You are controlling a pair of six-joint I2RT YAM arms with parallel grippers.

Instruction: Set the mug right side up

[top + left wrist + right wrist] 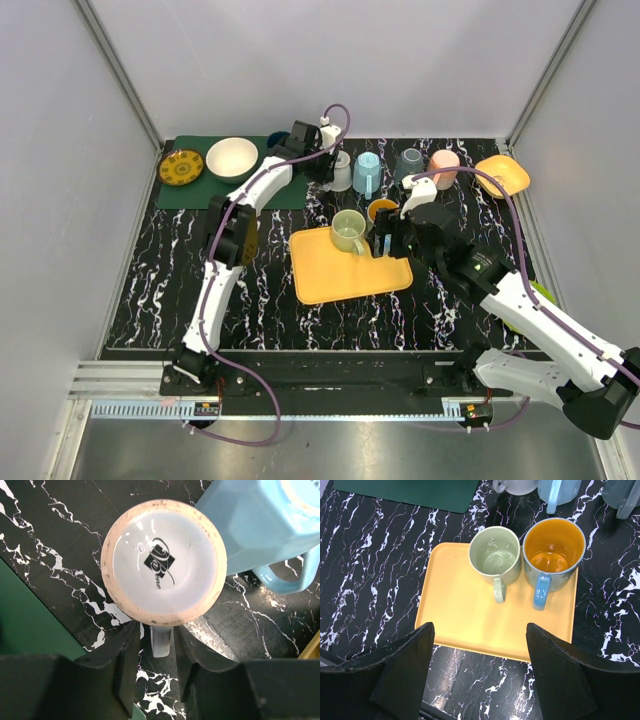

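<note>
A white mug stands upside down on the black marble table, its printed base facing up, in the back row. Its handle points toward my left gripper, which hangs right over it. The jaws have drawn in on both sides of the handle. The right finger is against it, and a sliver of table shows on the left side. My right gripper is open over the near edge of the yellow tray and holds nothing.
A light blue mug touches the white mug's right side. A green mug and an orange-lined mug stand upright on the tray. A grey mug, a pink mug, a yellow dish, a green mat and a white bowl line the back.
</note>
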